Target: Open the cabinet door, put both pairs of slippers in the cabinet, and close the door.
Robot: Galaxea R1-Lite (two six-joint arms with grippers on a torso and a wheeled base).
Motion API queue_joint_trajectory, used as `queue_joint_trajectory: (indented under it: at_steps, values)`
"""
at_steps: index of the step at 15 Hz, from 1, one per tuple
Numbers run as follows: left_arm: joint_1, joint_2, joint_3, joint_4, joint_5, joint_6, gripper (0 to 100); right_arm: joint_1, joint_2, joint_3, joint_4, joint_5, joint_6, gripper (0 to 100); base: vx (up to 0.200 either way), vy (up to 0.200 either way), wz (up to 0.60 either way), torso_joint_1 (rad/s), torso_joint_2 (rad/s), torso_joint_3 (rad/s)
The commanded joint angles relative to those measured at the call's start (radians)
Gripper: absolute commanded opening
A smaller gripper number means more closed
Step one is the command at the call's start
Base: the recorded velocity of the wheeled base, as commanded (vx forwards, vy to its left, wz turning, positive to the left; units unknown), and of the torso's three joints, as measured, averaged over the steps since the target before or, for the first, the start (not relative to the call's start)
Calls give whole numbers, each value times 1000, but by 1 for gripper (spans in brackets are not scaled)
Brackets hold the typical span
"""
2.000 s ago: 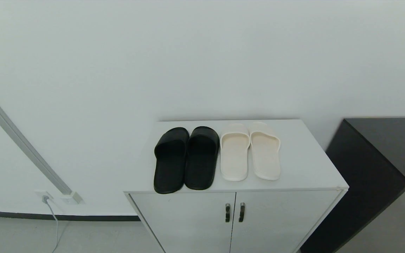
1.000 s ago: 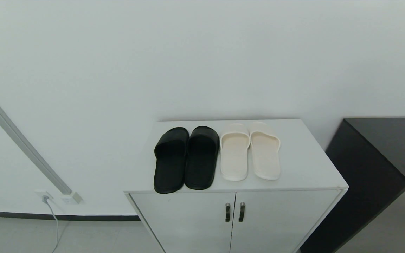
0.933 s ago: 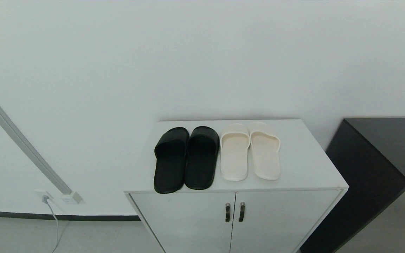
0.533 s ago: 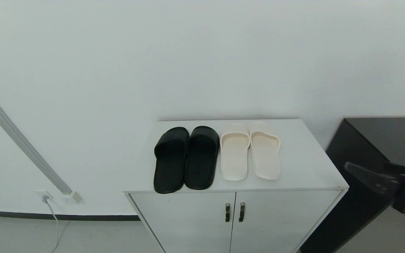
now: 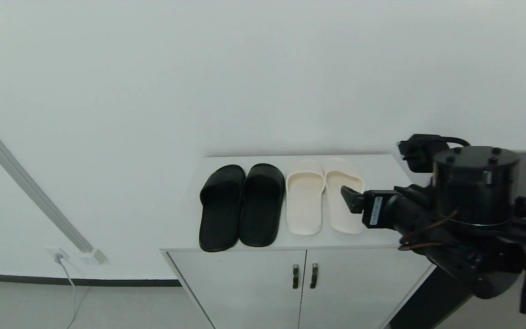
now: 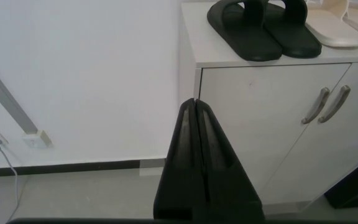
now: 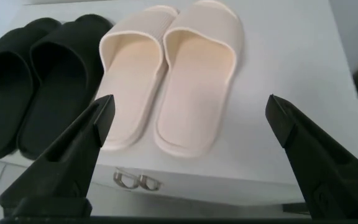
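A white cabinet (image 5: 395, 219) stands against the wall with both doors shut, its two metal handles (image 5: 304, 276) side by side at the middle. On its top lie a black pair of slippers (image 5: 240, 205) at the left and a cream pair of slippers (image 5: 324, 196) beside them. My right gripper (image 5: 353, 201) hovers over the top's right front, just right of the cream pair (image 7: 179, 74), and is open (image 7: 188, 115) with nothing between its fingers. My left gripper (image 6: 195, 104) is shut and empty, low in front of the cabinet's left door (image 6: 253, 124), below the black pair (image 6: 263, 28).
A dark cabinet (image 5: 427, 297) stands right beside the white one. A wall socket with a cable (image 5: 57, 258) and a slanted grey conduit (image 5: 16, 176) are on the wall at the left. The floor (image 6: 73, 193) in front is open.
My right arm has come in from the right and now hangs over the cabinet top beside the cream slippers. The slippers and doors have not moved.
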Motion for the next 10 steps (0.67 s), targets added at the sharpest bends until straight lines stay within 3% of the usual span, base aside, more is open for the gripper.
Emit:
queue_joint_trajectory:
  at_steps: [1,10]
  values:
    - [0,1,0,0,0,-1,0,17,171,-85,-36,-49,-1,100,0,0,0,0,0,0]
    - [-1,1,0,0,0,-2,0,-9,405,-304,-68,-144,-14,100,0,0,0,0,0,0]
